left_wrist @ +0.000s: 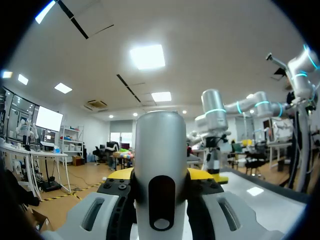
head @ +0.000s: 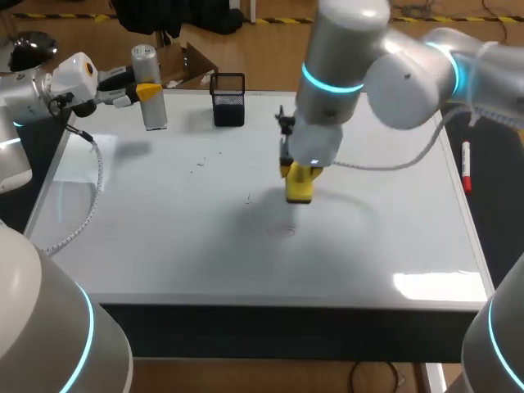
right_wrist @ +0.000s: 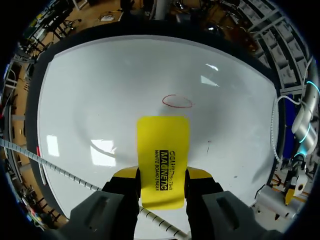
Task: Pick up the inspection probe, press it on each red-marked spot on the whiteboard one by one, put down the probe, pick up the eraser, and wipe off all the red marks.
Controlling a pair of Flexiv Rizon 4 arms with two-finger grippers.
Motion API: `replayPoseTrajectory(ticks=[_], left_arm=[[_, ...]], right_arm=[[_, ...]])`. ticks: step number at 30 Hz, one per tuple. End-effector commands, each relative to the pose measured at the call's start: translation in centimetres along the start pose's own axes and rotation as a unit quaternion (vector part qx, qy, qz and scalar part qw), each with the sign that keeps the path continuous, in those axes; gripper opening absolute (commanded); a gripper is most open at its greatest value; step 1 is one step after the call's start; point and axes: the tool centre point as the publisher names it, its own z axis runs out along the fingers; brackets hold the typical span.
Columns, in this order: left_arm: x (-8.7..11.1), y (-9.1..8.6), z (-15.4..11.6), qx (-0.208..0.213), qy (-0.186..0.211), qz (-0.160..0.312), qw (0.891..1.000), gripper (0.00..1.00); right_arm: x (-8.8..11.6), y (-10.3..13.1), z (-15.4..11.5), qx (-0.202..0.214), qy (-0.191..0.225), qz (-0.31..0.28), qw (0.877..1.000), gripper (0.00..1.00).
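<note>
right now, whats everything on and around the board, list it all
whiteboard: one, white, covers the table top
red mark: one oval outline, red, on the whiteboard just ahead of the eraser
eraser: one, yellow, over the board's middle
inspection probe: one, silver, upright near the far left corner
mesh holder: one, black, at the far edge
marker: one, red and white, lying along the right edge
cable: one, white spiral, trailing over the board's left side
left pincer: one, yellow-tipped, shut on the inspection probe
right pincer: one, yellow-tipped, shut on the eraser
</note>
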Motion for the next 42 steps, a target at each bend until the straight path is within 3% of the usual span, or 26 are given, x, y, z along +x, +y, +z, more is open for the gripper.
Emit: replayPoseTrajectory(ticks=[1, 7, 18, 42], left_arm=[[0.0, -0.2, 0.0, -0.001, 0.000, 0.000, 1.000, 0.00], [0.0, -0.2, 0.0, -0.001, 0.000, 0.000, 1.000, 0.00], [0.0, -0.2, 0.0, -0.001, 0.000, 0.000, 1.000, 0.00], [0.0, -0.2, 0.0, -0.001, 0.000, 0.000, 1.000, 0.00]], right_arm=[[-2.4, 1.8, 0.6, 0.019, 0.009, 0.001, 1.000, 0.00], [-4.7, 4.1, 1.8, -0.013, -0.003, -0.006, 1.000, 0.00], [-6.0, 7.2, 3.7, -0.040, -0.023, 0.009, 0.999, 0.00], [-6.7, 7.6, 7.2, -0.060, 0.015, -0.016, 0.998, 0.00]])
